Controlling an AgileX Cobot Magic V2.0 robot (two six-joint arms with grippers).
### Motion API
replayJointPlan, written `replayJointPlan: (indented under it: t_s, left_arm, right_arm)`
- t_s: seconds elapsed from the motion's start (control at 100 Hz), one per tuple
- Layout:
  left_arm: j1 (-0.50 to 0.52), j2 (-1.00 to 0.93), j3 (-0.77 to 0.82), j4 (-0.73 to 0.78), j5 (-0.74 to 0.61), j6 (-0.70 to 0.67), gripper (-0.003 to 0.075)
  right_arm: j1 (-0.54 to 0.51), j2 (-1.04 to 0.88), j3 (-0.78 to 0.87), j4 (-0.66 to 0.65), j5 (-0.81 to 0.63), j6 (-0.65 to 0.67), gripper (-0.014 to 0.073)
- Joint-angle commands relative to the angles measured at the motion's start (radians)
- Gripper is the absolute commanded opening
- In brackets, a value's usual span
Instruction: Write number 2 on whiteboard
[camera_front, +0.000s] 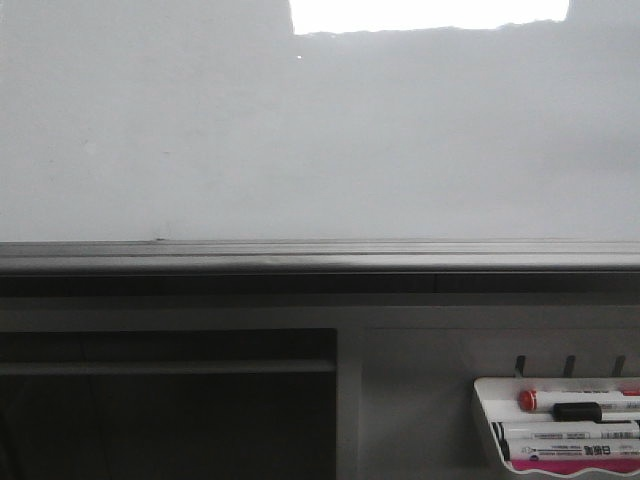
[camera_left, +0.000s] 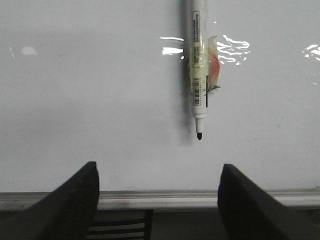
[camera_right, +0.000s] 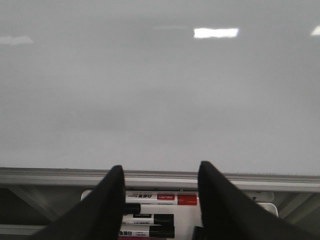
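Observation:
The whiteboard fills the upper front view as a pale glossy panel with a grey rail along its lower edge. No number 2 shows on it in any view. In the left wrist view a white marker with a black tip lies against the board, with yellowish tape round it and its tip toward the rail. My left gripper is open and empty, facing the board short of the marker tip. My right gripper is open and empty in front of the board. Neither gripper shows in the front view.
A small white tray hangs below the rail at the lower right and holds several markers, one with a red cap. It also shows between my right fingers, with a red-banded marker. A dark opening lies at the lower left.

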Motion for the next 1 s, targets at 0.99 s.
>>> replayJointPlan:
  t_s: [0.99]
  left_arm:
    - [-0.135, 0.507, -0.174, 0.010, -0.360, 0.000, 0.0413]
  right_arm:
    - [-0.008, 0.015, -0.035, 0.001, -0.083, -0.002, 0.0329]
